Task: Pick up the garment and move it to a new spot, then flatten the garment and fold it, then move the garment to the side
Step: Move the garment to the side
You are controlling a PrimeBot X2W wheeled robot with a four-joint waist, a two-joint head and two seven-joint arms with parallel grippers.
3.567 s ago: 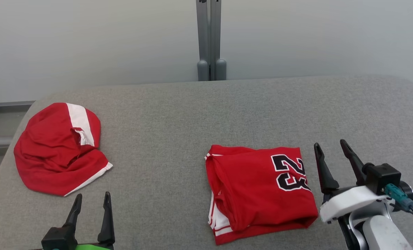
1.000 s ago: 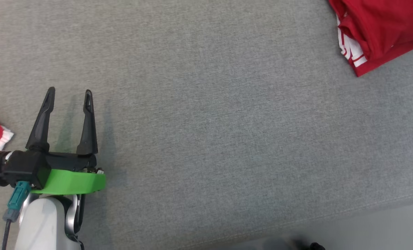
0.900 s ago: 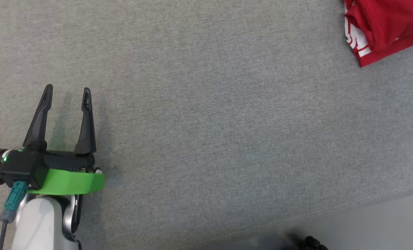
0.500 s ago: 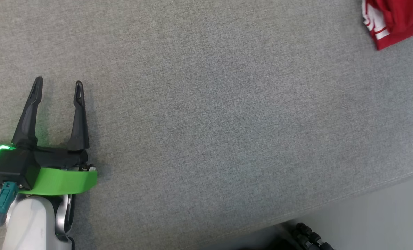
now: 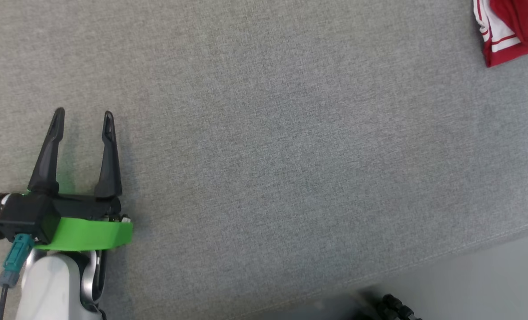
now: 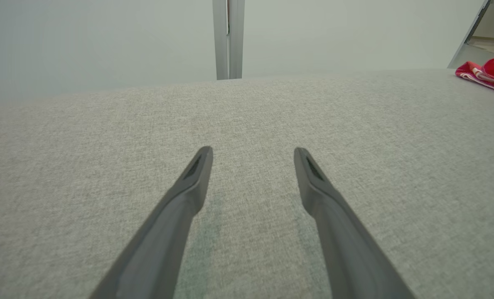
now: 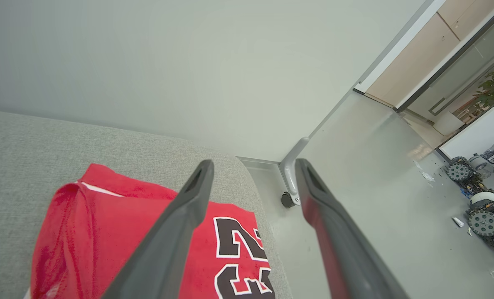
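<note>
Stretching wide and bare, the grey woven-fabric surface (image 5: 290,155) leaves open room all around the left pincer (image 5: 84,113). This pincer hangs low over the cloth at the lower left of the head view, its two dark fingers spread with nothing between them. In the left wrist view the same pincer (image 6: 253,151) points across bare fabric toward the far edge, where a grey upright post (image 6: 228,39) stands against a pale wall. The near edge of the surface runs slantwise along the bottom right of the head view, with pale smooth floor (image 5: 490,284) beyond it.

The folded red garment with white striped trim (image 5: 519,22) lies well apart from the left pincer, and only one corner of it shows at the head view's upper right. In the right wrist view it (image 7: 118,232) rests close to a rounded corner of the surface, its numbered side nearest the edge and the floor.

The right pincer (image 7: 254,163) hovers above it, fingers spread and holding nothing.

On the garment a black "2" outlined in white reads clearly. The figure below it is cut by the picture's bottom edge.

A folded edge faces the middle of the surface. The long axis cannot be told, as the garment runs out of every picture.
</note>
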